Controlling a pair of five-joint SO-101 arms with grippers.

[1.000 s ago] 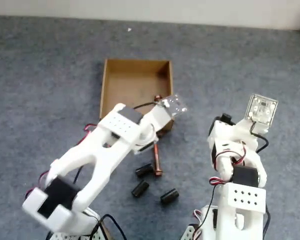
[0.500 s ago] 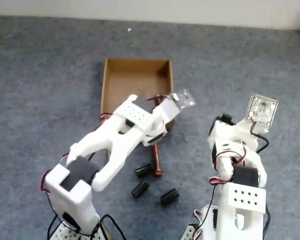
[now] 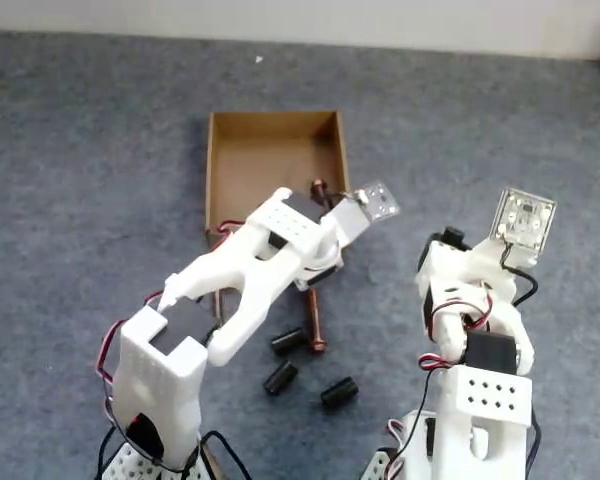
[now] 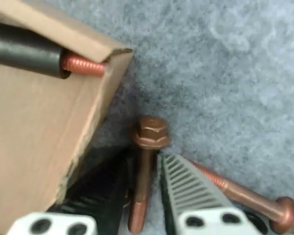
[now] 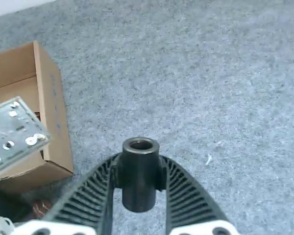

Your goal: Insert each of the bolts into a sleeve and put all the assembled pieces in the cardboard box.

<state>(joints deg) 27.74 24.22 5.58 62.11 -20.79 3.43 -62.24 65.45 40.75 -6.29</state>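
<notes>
Fingers of your left gripper (image 4: 146, 161), one black and one pale, are closing around the shank of a hex bolt (image 4: 150, 133). Its head sits over grey carpet (image 4: 225, 73), just beside a corner of the cardboard box (image 4: 44, 127). A second bolt (image 4: 235, 190) lies on the carpet beside the pale finger, its threaded end partly hidden behind it. Past the corner flap, inside the box, you can see an assembled piece (image 4: 24, 49): a black sleeve with copper thread poking out, the rest cut off at the edge.

Your right gripper (image 5: 138, 169) is clamped on an upright sleeve (image 5: 138, 188) with its bore facing the camera. It is above the carpet, with the box off to one side.

From the high view, the left arm (image 3: 250, 275) lies over the box's near right corner and hides the fingers beneath it. Three loose sleeves (image 3: 288, 341) sit on the carpet just nearer than that. A pale wall (image 3: 380, 20) runs along the far edge.
</notes>
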